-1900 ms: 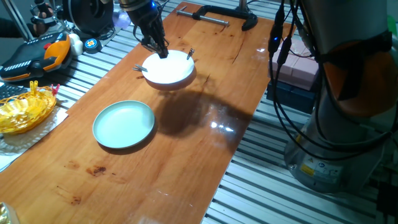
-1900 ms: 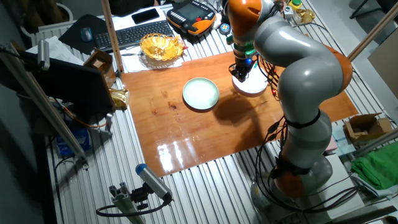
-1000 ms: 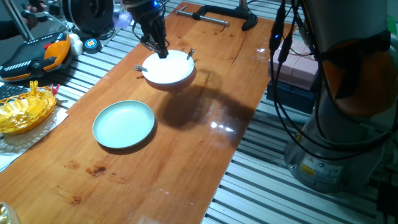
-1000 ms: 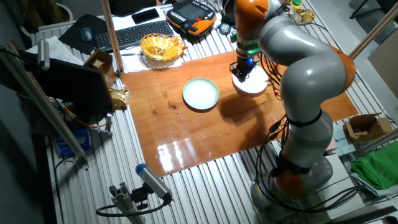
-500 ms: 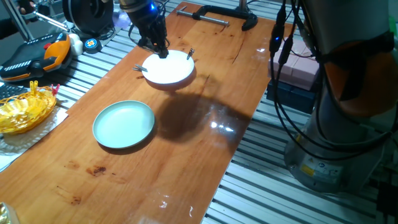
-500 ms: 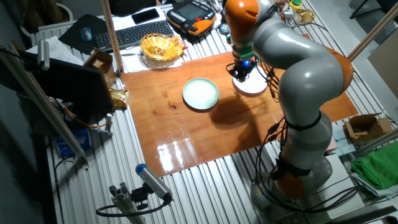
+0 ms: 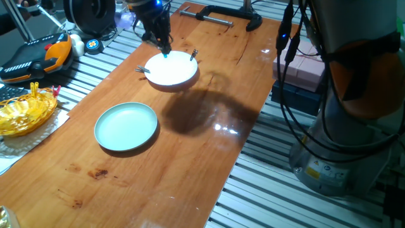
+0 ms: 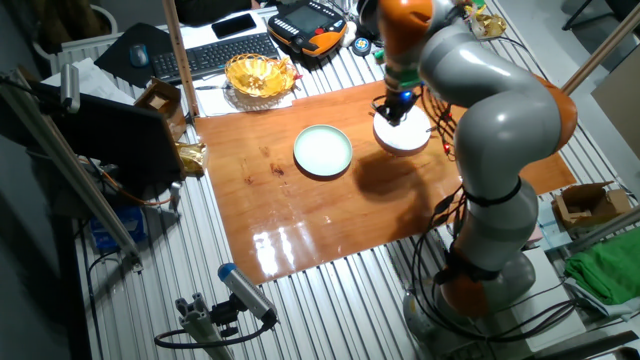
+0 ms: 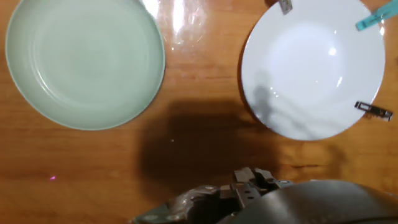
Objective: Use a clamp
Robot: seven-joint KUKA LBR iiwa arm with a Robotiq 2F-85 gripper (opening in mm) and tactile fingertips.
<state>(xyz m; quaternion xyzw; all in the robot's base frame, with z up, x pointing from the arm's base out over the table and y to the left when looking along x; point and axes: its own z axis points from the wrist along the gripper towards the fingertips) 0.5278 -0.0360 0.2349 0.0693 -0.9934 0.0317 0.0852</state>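
A white plate (image 7: pixel 172 69) sits on the wooden table, with a pale green plate (image 7: pixel 126 126) nearer the front. A tiny dark grey clamp (image 7: pixel 194 55) stands on the white plate's far right rim, and a second one (image 7: pixel 140 69) is on its left rim. Both show in the hand view, the first (image 9: pixel 373 111) and the second (image 9: pixel 285 6). A short teal stick (image 9: pixel 373 22) lies on the rim, also seen in one fixed view (image 7: pixel 166 54). My gripper (image 7: pixel 163 47) hangs high above the table, at the plate's far left rim. Its jaws are shut.
A large black bar clamp (image 7: pixel 218 14) with a steel rod lies at the table's far end. A yellow bowl (image 7: pixel 22 111) and an orange and black pendant (image 7: pixel 38 54) sit left of the table. The robot's base and cables (image 7: pixel 342 95) stand to the right.
My gripper has shifted slightly. The teal stick now shows just below its tips. The plates and clamps have not moved.
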